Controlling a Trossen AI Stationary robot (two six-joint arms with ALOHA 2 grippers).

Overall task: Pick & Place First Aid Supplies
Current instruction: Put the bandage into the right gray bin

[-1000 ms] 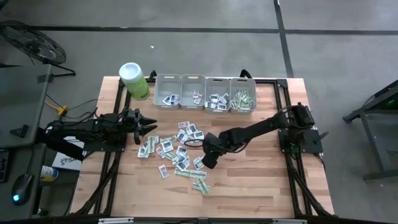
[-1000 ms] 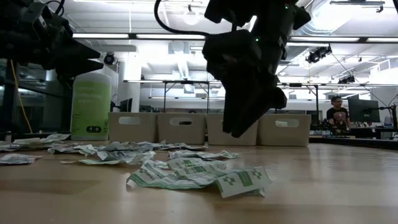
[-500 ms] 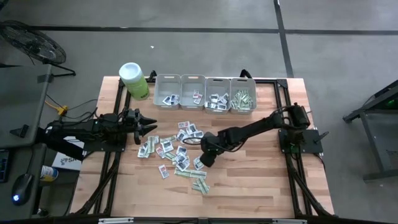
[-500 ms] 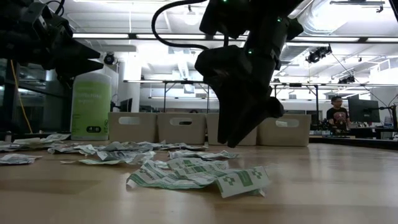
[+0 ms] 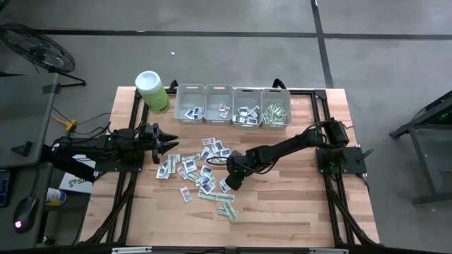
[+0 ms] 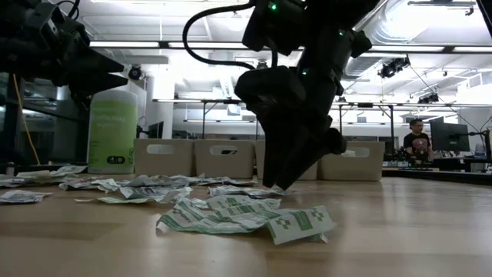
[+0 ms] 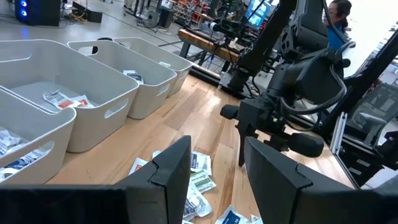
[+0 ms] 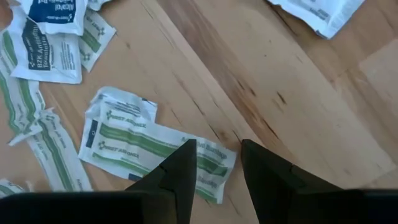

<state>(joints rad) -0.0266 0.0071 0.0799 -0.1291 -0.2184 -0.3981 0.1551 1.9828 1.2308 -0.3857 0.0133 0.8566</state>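
The first aid supplies (image 5: 201, 173) lie loose in the middle of the wooden table as many small flat packets, white ones and green-and-white strips. My right gripper (image 5: 226, 186) points steeply down over the pile's right side, open. In the right wrist view its fingertips (image 8: 189, 149) stand on either side of one end of a green-and-white packet (image 8: 149, 146) that lies flat on the wood. My left gripper (image 5: 171, 146) waits open and level at the table's left side, clear of the packets. My right gripper comes from above at the green-and-white packet's end (image 8: 214, 163), which lies in the gap between the two open fingers. Its tips (image 6: 277, 186) are down at the height of the pile. I cannot tell whether they touch the packet or the table.
Several grey bins (image 5: 233, 106) stand in a row at the far edge, with packets inside. A lime-green canister (image 5: 152, 92) stands left of them. Bare wood lies on the table's right side and near edge. A person (image 6: 417, 142) sits far off in the room.
My right gripper has gone down toward the packets, staying open with its slant kept. The packets have not moved.
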